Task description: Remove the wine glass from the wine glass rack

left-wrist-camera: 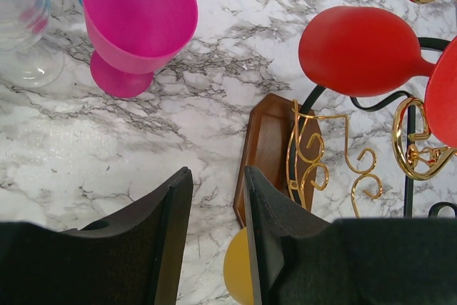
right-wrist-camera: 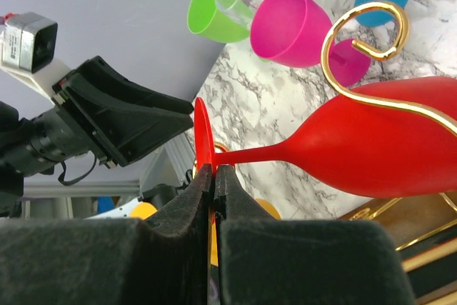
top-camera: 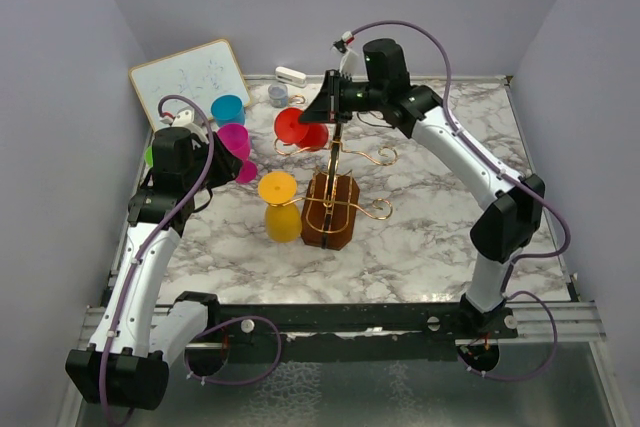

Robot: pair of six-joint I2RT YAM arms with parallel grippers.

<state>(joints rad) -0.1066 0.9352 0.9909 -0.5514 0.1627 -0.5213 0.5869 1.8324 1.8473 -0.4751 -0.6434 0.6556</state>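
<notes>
Red and plastic-looking, the wine glass [right-wrist-camera: 371, 141] lies sideways in a gold hook of the wine glass rack [top-camera: 330, 217], right of the right-wrist view. The right gripper [right-wrist-camera: 214, 176] is clenched on its foot rim; the left gripper [left-wrist-camera: 218, 226] gapes empty. Likely light, stiff, slick; grip the stem.

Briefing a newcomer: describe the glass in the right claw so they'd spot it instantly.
On the marble table, find the gold wire rack. Hanging at its far left is a red wine glass, its foot pinched by the right claw. Its only rack-mate is a yellow glass.
</notes>
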